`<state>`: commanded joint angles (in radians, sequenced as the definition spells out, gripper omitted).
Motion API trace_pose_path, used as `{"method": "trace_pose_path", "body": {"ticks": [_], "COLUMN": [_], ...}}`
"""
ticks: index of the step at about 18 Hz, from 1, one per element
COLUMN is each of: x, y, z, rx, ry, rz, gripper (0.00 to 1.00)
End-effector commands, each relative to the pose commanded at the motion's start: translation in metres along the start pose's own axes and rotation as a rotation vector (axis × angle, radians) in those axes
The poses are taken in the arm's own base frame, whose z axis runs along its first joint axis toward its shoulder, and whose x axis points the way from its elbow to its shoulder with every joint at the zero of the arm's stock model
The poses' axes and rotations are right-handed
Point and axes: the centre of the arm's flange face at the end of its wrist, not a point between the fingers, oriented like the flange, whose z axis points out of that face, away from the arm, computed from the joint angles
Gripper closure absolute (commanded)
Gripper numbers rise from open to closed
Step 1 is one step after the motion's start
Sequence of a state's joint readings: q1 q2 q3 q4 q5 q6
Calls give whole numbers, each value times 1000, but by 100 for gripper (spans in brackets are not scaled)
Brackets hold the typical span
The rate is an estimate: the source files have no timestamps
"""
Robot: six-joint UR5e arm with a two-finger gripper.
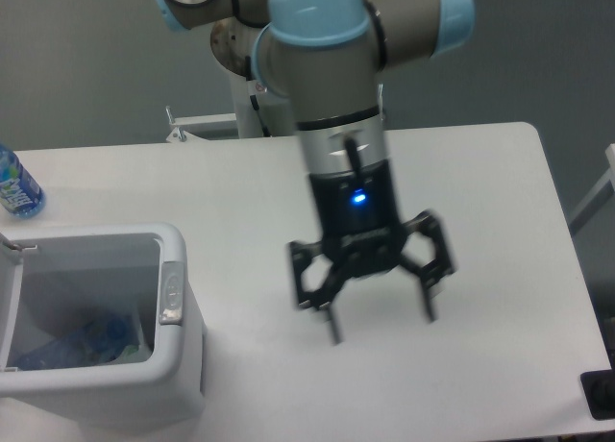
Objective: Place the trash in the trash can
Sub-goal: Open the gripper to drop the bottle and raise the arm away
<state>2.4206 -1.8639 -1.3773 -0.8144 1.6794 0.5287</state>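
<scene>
Gripper (380,307) hangs over the bare desk (500,202), well right of the trash can (178,365), fingers (332,325) spread wide, nothing between them. Bottle (96,338) lies inside the trash can, low against the near wall, bluish label showing through the opening; something pale sits beside it, too blurred to call it the wrapper. The grey latch (171,291) sits on the rim facing the gripper; the lid at the left edge of the trash can looks open. Handling read: empty clear plastic, so light, thin-walled, crushes and slips under a hard pinch; best hold would be across the neck or cap end, where it's stiffer, moderate force. A crumpled wrapper would be near weightless, soft, take it by the bulk. The blue bottle (17,184) behind the trash can is not part of the job. Looks done or close to it.
</scene>
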Motion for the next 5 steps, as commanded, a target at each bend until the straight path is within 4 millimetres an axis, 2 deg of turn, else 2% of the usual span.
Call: {"method": "trace_pose_path", "body": {"ticks": [2, 5], "x": [-10, -10], "y": [23, 35], "z": [8, 3], "rx": [-79, -130], "ry": [-7, 23], "rz": [73, 135], "gripper": [0, 0]}}
